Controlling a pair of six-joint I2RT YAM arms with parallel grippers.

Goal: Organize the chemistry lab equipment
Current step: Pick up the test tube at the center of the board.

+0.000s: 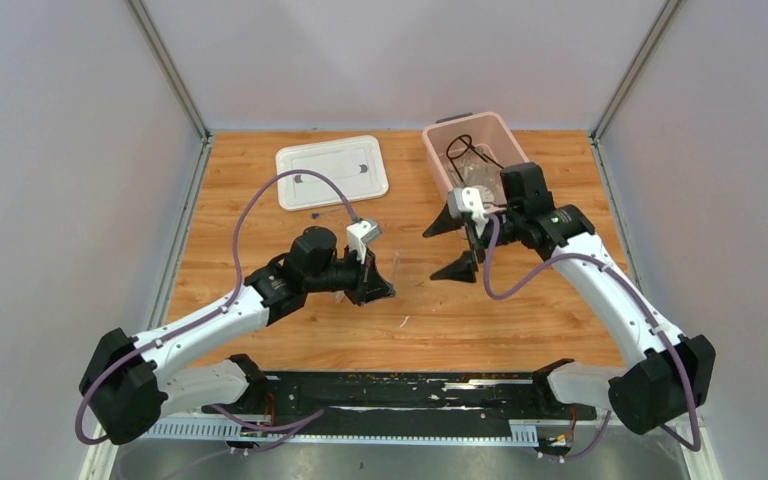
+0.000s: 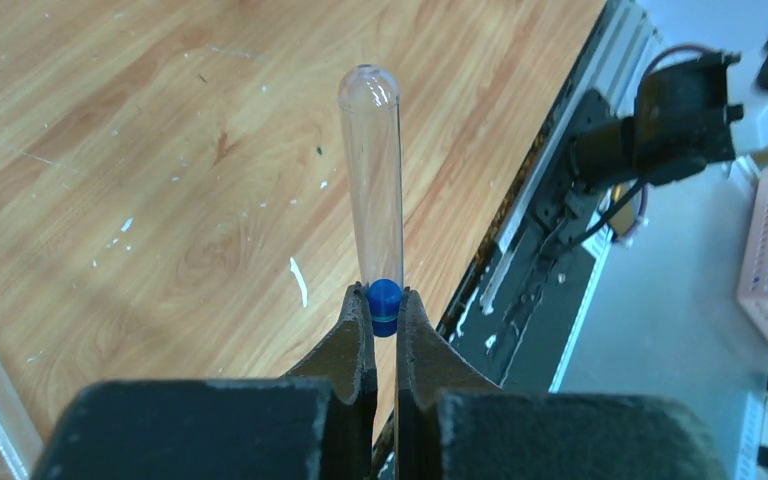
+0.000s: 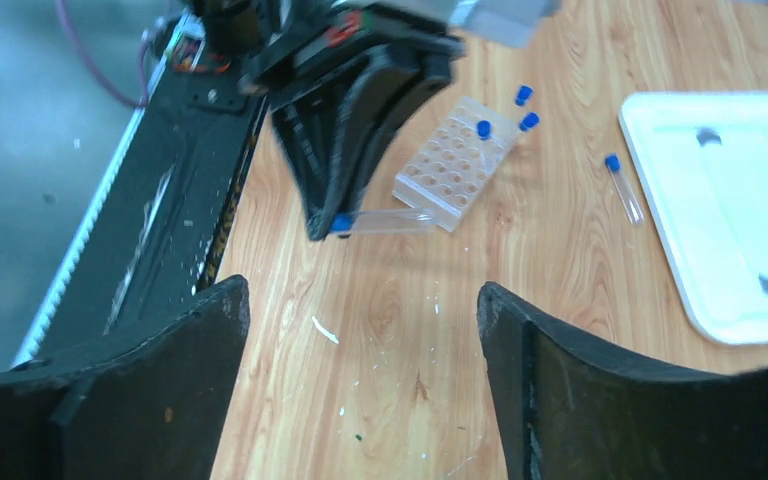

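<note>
While left end effector (image 2: 385, 303) clamps blue-capped tube (image 2: 372, 180), its length pointing straight ahead, right end effector (image 3: 360, 300) open.

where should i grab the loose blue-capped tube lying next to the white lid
Grip the blue-capped tube across the middle of its clear body, coming straight down from above. It lies flat on the table, so only its long sides are free. Straddle it, with one side in the gap toward the white lid. Being round, it may roll.
</note>
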